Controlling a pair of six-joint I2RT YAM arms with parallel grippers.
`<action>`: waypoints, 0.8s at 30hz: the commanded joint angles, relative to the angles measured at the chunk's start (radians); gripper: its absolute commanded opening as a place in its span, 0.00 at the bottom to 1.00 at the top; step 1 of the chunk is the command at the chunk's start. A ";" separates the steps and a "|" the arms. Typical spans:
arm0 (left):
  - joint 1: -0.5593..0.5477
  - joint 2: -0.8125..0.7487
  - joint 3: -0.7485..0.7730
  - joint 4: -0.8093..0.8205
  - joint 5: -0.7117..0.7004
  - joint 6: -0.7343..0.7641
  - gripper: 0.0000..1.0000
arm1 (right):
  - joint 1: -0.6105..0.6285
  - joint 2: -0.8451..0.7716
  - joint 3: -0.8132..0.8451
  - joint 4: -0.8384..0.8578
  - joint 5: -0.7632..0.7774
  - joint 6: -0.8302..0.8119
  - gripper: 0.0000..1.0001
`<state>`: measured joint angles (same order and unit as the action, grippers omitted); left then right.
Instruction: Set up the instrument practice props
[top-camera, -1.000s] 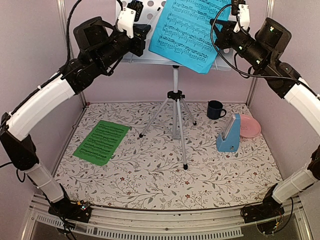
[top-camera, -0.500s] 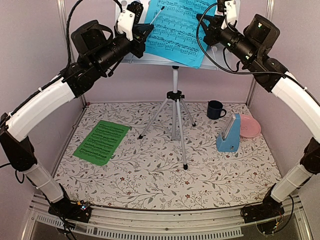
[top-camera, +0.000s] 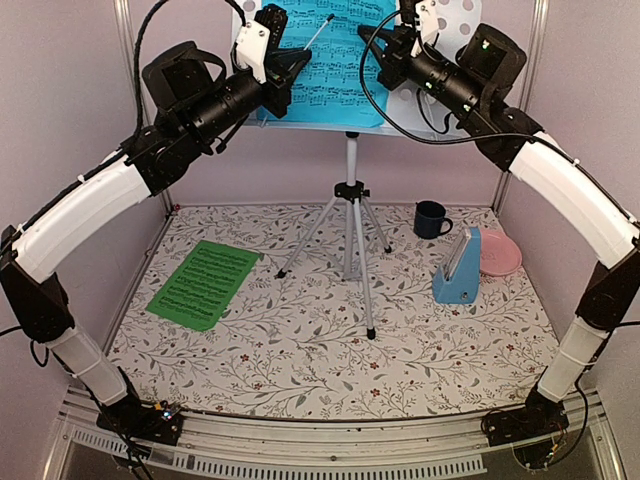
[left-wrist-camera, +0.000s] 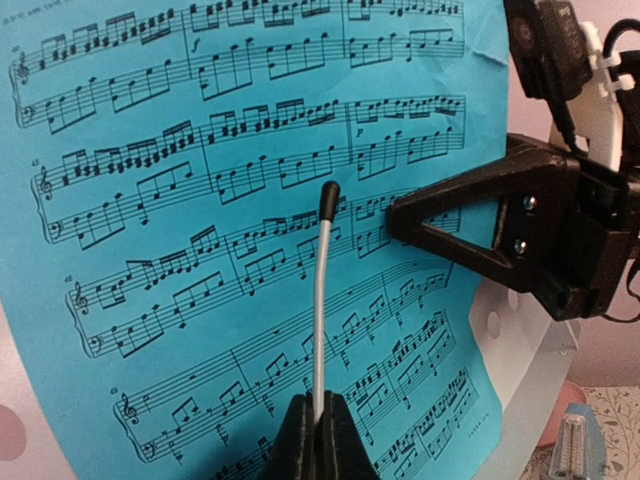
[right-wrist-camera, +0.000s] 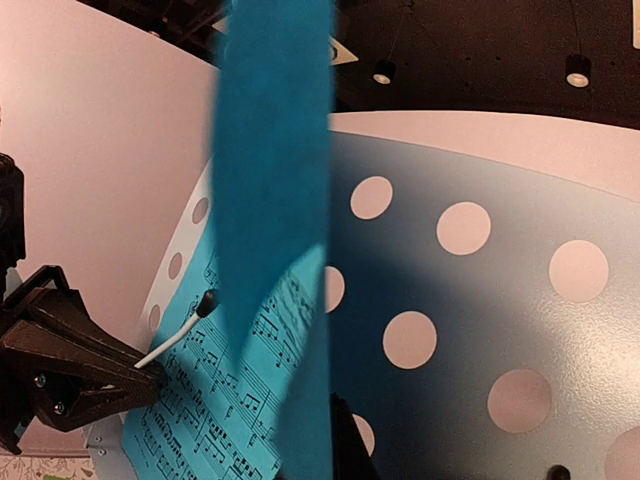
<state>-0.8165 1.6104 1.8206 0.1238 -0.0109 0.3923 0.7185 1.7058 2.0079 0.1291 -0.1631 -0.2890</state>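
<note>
Both arms are up high at the music stand (top-camera: 350, 190), which stands on its silver tripod at the back middle of the tabletop (top-camera: 300, 360); the blue music sheet (left-wrist-camera: 200, 200) is up on the stand's perforated desk, notes facing the arms.

Left hand (top-camera: 290, 62) is pinched fully closed on a thin silver wire (left-wrist-camera: 318, 300) with a black tip; the wire sticks up in front of the sheet, around the middle of the page; can't tell if the tip actually touches the paper.

Right hand (top-camera: 383, 62) is at the sheet's right edge; in the left wrist view one of its black fingers lies flat on the printed side; in the right wrist view the paper's edge runs straight up through the middle of the frame; so it looks clamped on that edge, which stands a bit off the desk there. The two hands sit close to each other, not touching.

Down on the tabletop, the green music sheet (top-camera: 203, 283) lies flat on the left side, well apart from the tripod; the small blue metronome (top-camera: 458, 270) stands upright on the right, just beside a pink plate (top-camera: 500, 252); a dark blue mug (top-camera: 431, 219) sits behind the metronome near the back wall, between the tripod legs and the plate.
</note>
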 joint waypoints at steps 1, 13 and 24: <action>0.002 -0.007 -0.004 0.029 0.036 -0.009 0.00 | -0.006 0.040 0.058 0.044 -0.053 0.022 0.00; 0.004 -0.001 -0.004 0.036 0.047 -0.011 0.00 | -0.006 0.094 0.080 0.100 -0.102 0.096 0.00; 0.007 0.003 -0.007 0.041 0.055 -0.015 0.00 | -0.006 0.138 0.120 0.095 -0.166 0.113 0.00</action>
<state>-0.8127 1.6104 1.8198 0.1265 0.0051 0.3912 0.7170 1.8126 2.1056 0.2211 -0.2939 -0.1944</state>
